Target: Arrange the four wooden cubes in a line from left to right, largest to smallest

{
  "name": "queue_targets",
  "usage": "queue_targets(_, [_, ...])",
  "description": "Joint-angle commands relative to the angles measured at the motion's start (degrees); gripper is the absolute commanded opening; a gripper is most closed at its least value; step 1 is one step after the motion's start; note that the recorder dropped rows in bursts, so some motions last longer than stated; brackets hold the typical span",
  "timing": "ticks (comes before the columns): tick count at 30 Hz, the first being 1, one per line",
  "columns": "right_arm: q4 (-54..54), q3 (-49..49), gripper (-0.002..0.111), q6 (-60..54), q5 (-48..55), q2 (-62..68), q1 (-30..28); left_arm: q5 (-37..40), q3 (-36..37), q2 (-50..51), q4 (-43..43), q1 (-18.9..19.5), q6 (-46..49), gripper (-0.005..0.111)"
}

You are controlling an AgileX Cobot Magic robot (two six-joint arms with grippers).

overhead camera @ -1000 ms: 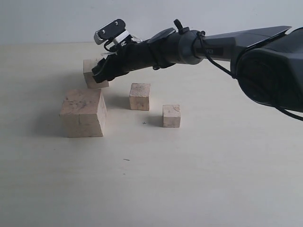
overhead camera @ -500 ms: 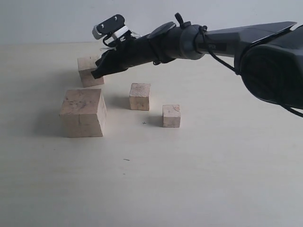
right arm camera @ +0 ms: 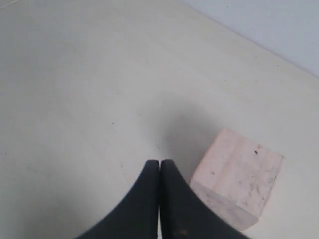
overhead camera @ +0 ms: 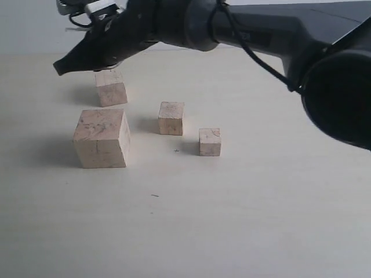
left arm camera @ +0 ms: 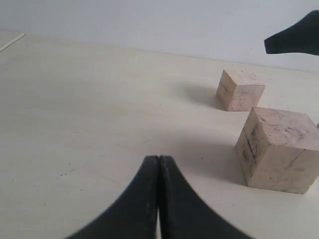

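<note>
Four pale wooden cubes stand on the table. The largest cube (overhead camera: 101, 138) is front left, also the largest cube (left arm camera: 279, 150). Behind it sits the second-largest cube (overhead camera: 111, 87), seen too as the second-largest cube (left arm camera: 239, 90) and the second-largest cube (right arm camera: 238, 178). A smaller cube (overhead camera: 171, 118) and the smallest cube (overhead camera: 210, 142) stand to the right. My right gripper (overhead camera: 59, 66), shut and empty, hangs above and left of the second-largest cube; its tip (right arm camera: 159, 162) is beside that cube, not touching. My left gripper (left arm camera: 158, 158) is shut over bare table, left of the largest cube.
The pale table (overhead camera: 232, 220) spreads wide in front of the cubes. The right arm (overhead camera: 243, 32) stretches across the top of the exterior view from the right. A pale wall (left arm camera: 149, 20) rises behind the table.
The right gripper has let go of the second-largest cube, risen and swung further left. That cube now rests a little left of where it was a second ago.
</note>
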Motion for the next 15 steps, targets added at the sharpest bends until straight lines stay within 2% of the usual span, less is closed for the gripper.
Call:
queue_targets(1, [-34.3, -7.7, 0.001, 37.8, 3.8, 1.6, 1.7, -0.6, 0.2, -0.4, -0.2, -0.3, 0.0, 0.0])
queue_targets(3, [-40.7, -11.5, 0.001, 46.4, 7.4, 3.2, 1.7, -0.6, 0.2, -0.4, -0.2, -0.3, 0.0, 0.0])
queue_targets(6, [-40.6, -16.2, 0.001, 46.1, 9.7, 5.9, 1.4, -0.6, 0.2, -0.4, -0.2, -0.3, 0.0, 0.0])
queue_targets(8, [-39.8, -18.0, 0.006, 43.2, 10.3, 7.5, 1.4, -0.6, 0.2, -0.4, -0.2, -0.3, 0.0, 0.0])
queue_targets(11, [-37.7, -19.8, 0.026, 41.5, 9.8, 9.5, 1.4, -0.6, 0.2, -0.4, -0.2, -0.3, 0.0, 0.0])
queue_targets(15, [-35.7, -20.8, 0.069, 41.5, 7.8, 12.0, 1.4, -0.6, 0.2, -0.4, -0.2, -0.3, 0.0, 0.0])
